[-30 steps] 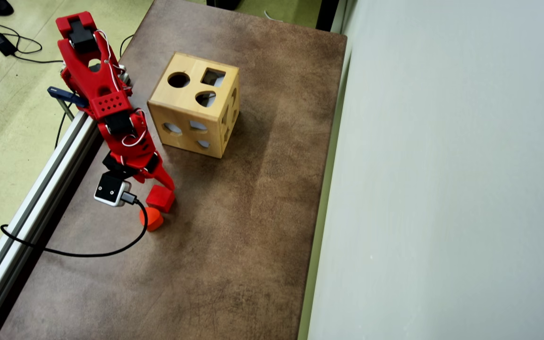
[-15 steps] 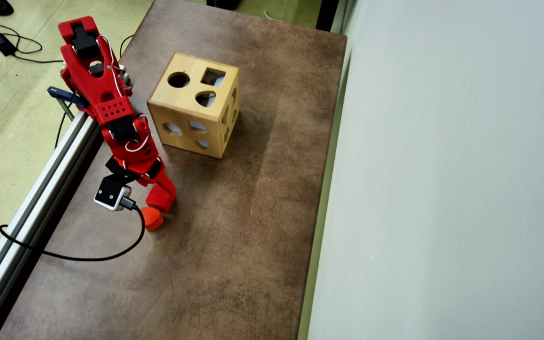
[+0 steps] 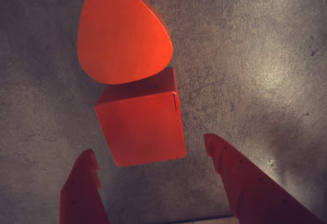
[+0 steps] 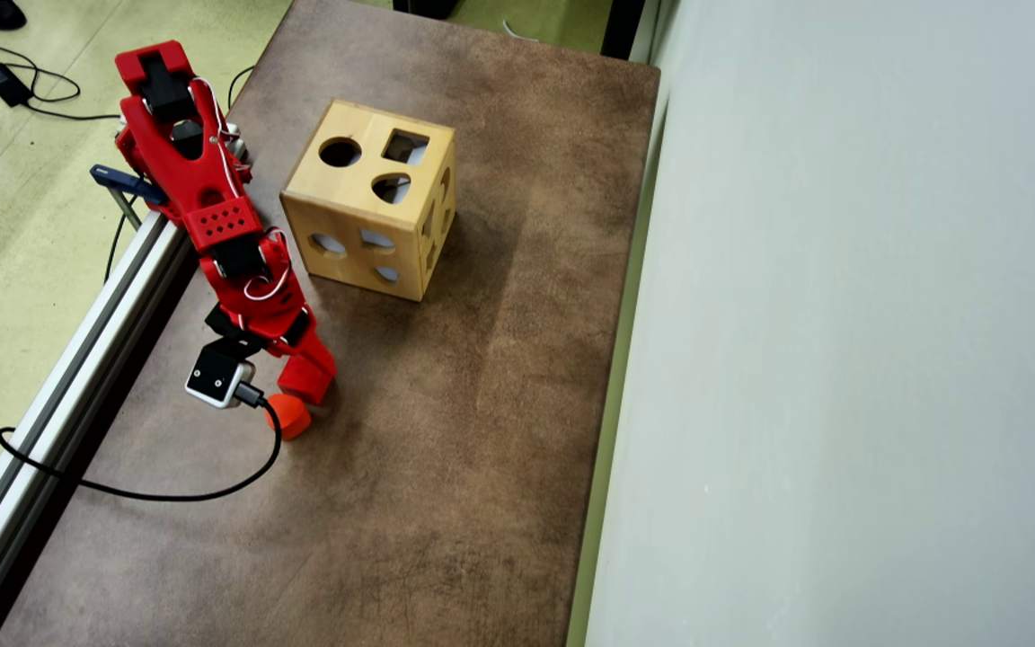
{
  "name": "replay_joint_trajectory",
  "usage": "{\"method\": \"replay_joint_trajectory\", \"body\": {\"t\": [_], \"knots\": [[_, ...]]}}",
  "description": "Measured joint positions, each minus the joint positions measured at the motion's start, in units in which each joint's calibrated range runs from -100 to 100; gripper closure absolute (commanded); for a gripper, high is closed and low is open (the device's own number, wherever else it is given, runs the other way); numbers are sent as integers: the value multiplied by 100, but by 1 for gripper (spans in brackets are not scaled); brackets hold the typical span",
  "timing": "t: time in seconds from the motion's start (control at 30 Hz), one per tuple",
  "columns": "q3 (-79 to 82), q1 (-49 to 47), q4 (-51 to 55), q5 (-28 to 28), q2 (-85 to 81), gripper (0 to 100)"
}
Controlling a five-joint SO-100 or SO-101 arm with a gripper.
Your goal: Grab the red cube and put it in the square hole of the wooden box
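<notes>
- Hovering above the cube (image 3: 142, 124), the gripper (image 3: 153, 157) has fingers (image 3: 82, 183) apart; nothing is grasped.
- Left: closing, lifting, carrying to the box (image 4: 372, 211) square hole (image 4: 406, 146).

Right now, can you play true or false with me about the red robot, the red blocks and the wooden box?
1. The hand is open, with a finger on each side of the red cube. True.
2. The red cube is already inside the wooden box. False: it sits on the brown table, away from the box.
3. In the wrist view, a rounded red block sits right by the cube. True.
4. The box top has only one hole. False: the overhead view shows three, a round hole, a square hole and a rounded one.
5. The box is lying squashed flat. False: it stands whole on the table.
</notes>
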Motion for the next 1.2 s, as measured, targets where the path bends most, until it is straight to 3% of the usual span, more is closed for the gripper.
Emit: {"method": "replay_joint_trajectory", "body": {"t": [0.33, 1.2], "knots": [[-686, 0, 0, 0, 525, 67], [-731, 0, 0, 5, 839, 67]]}}
